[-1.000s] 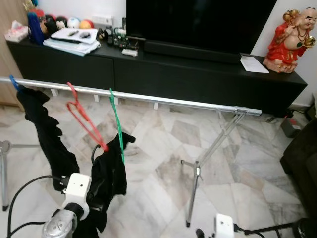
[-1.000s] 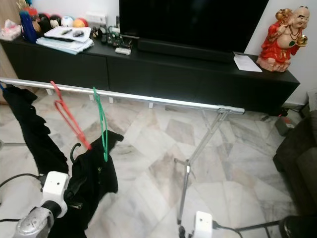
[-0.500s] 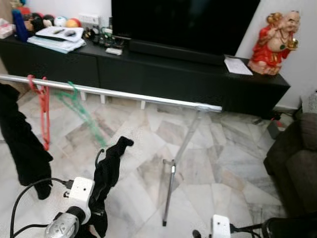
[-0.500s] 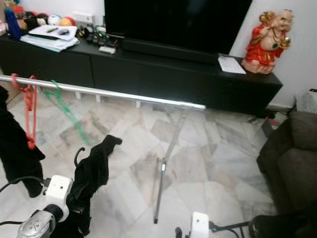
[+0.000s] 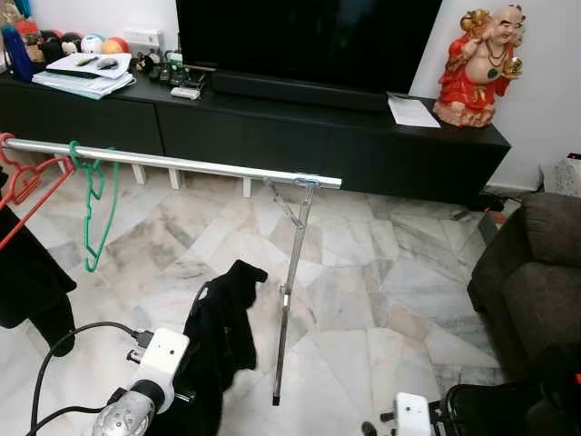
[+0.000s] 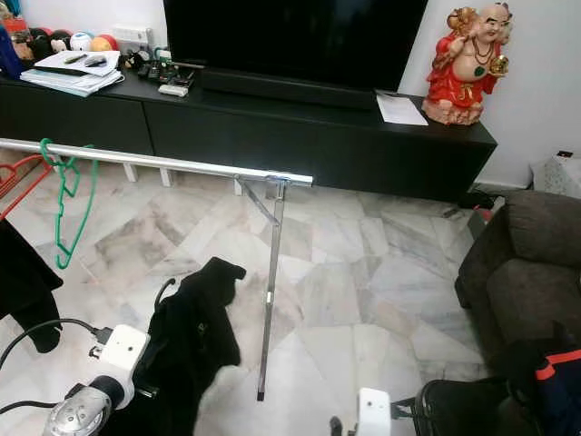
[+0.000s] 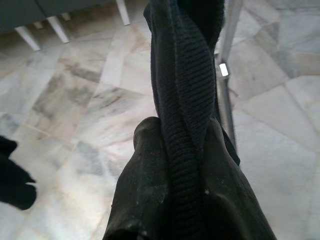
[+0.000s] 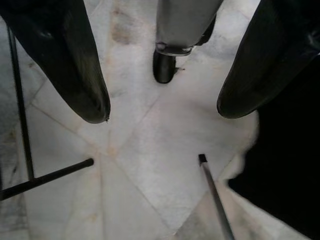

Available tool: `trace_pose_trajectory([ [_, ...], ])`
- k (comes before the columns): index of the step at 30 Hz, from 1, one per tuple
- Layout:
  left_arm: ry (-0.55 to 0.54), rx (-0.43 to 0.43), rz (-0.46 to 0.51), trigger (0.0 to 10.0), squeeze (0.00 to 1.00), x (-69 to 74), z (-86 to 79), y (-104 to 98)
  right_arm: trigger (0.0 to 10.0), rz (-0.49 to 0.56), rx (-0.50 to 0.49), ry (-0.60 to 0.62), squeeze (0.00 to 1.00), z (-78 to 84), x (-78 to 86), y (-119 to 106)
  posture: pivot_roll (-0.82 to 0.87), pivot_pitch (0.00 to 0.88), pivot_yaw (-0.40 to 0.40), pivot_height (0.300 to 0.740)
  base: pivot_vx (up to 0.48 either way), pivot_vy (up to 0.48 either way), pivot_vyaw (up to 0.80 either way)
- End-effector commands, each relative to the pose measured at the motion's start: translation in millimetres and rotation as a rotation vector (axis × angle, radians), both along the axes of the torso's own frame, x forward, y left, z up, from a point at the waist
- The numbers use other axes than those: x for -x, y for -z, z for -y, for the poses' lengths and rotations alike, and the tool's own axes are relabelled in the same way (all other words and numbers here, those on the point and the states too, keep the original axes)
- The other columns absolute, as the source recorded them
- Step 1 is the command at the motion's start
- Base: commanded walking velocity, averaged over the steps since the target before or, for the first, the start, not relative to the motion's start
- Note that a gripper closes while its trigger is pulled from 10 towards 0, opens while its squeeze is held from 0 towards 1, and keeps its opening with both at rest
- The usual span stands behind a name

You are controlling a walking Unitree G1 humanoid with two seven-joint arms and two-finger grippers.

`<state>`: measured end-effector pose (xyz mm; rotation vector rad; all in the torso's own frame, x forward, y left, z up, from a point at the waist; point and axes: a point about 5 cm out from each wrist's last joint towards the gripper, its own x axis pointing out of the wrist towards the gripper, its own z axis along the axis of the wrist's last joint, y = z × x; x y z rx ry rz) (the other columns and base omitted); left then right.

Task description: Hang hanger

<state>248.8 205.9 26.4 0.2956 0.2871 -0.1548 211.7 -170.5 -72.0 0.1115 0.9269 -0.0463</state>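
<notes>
Left gripper (image 7: 170, 220) clamping black garment (image 5: 222, 327) below drying rail (image 5: 182, 165), green hanger (image 5: 91, 213) hanging on rail beside red hanger (image 5: 23, 195), right gripper (image 8: 162, 107) idling above floor, fingers (image 8: 75, 65) spread apart.

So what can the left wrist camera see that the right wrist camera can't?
Left wrist view: a black garment up close, gripped by the left gripper, with the drying rack's silver leg just behind it.

Right wrist view: the right gripper empty, its two black fingers spread apart, with a grey post on a black foot beyond them.

Both: the pale marble floor underneath.
</notes>
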Motion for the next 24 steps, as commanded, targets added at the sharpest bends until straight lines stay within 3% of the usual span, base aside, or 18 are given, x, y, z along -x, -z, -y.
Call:
trace_pose_trajectory([
  [1, -0.001, -0.015, 0.029, 10.0, 0.00, -3.0, 2.5, -5, 10.0, -0.010, 0.009, -0.001, 0.00, 3.6, 1.6, 1, 0.05, 0.105, -0.081, 0.740, 0.000, 0.000, 0.00],
  [9, -0.027, -0.004, 0.039, 10.0, 0.00, -7.6, 8.6, -5, 10.0, -0.009, 0.013, -0.008, 0.00, 5.3, 1.2, 0, 0.05, 0.107, -0.094, 0.740, 0.000, 0.000, 0.00],
  [13, -0.138, 0.042, 0.066, 10.0, 0.00, -14.6, -0.7, -10, 10.0, -0.007, 0.015, -0.015, 0.00, 5.6, 1.0, 0, 0.05, 0.107, -0.098, 0.740, 0.000, 0.000, 0.00],
  [15, -0.185, 0.068, 0.085, 10.0, 0.00, -18.1, -4.9, -13, 10.0, -0.001, 0.016, -0.018, 0.00, 5.9, 0.5, 0, 0.05, 0.106, -0.100, 0.740, 0.251, 0.000, 0.00],
  [24, -0.208, 0.085, 0.110, 10.0, 0.00, -21.6, -5.4, -18, 10.0, 0.005, 0.029, -0.026, 0.00, 7.7, 0.3, -1, 0.05, 0.106, -0.098, 0.740, 0.319, 0.000, 0.11],
])
